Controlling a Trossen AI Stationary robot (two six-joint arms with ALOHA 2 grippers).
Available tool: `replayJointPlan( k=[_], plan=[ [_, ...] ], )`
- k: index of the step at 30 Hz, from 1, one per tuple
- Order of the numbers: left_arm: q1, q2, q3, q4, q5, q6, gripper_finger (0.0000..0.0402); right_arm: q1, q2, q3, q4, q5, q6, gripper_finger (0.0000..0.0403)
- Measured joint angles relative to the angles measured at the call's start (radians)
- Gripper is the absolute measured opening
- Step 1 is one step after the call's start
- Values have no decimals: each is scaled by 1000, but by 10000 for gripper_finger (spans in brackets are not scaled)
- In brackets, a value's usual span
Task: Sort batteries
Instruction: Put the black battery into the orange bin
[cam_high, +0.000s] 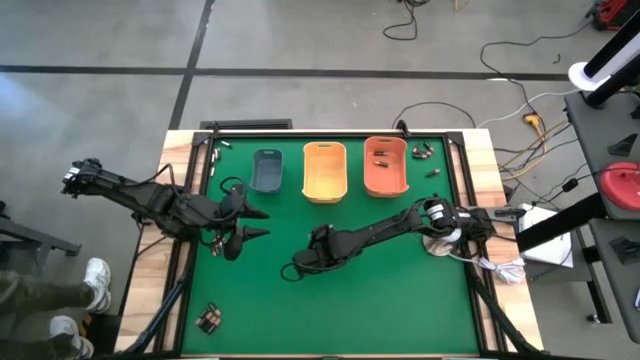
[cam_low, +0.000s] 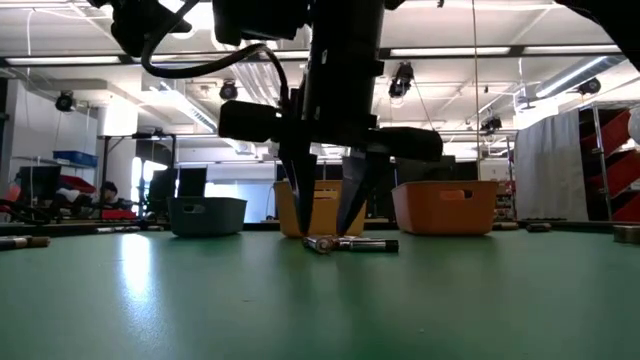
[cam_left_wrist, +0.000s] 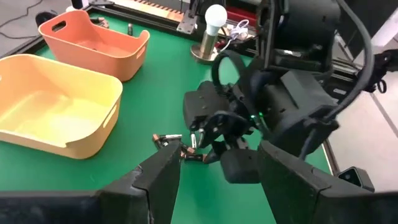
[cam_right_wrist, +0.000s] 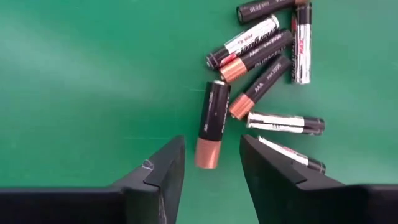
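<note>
Hovering half-open over glossy cylindrical batteries (cam_right_wrist: 213, 123) on the green felt-like worktop (cam_right_wrist: 93, 74), the right pincer (cam_right_wrist: 211, 163) apparently touches none; the left pincer (cam_left_wrist: 217, 171) waits nearby, open.

Overhead cam looks straight down on my whole table (cam_high: 400, 300), the low one sits at mat level facing the room, and my wrist cams ride close, both sharing the batteries (cam_right_wrist: 267, 68) by my right gripper (cam_right_wrist: 211, 165).

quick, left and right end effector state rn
left end effector: open, holding nothing
right end effector: open, straddling the copper end of a battery, not gripping yet
</note>
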Motion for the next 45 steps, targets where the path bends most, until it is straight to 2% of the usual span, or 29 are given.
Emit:
replayJointPlan(
  k=[14, 21, 28, 34, 39, 45],
  plan=[
    [0, 3, 0, 2, 0, -1, 191, -33, 19, -29, 63, -89, -24, 103],
    [-1, 3, 0, 2, 0, 3, 191, -43, 20, -47, 82, -79, -55, 91],
    [0, 3, 0, 1, 0, 3, 191, -49, 23, -51, 93, -86, -101, 53],
    [0, 2, 0, 3, 0, 3, 191, -53, 19, -20, 84, -184, -134, 47],
    [0, -1, 6, 10, 0, 41, 191, -58, -34, 52, 60, -237, -231, 50],
    [0, -3, 6, 55, -4, 68, 191, -143, -149, 82, 10, -232, -493, 51]
  ],
)
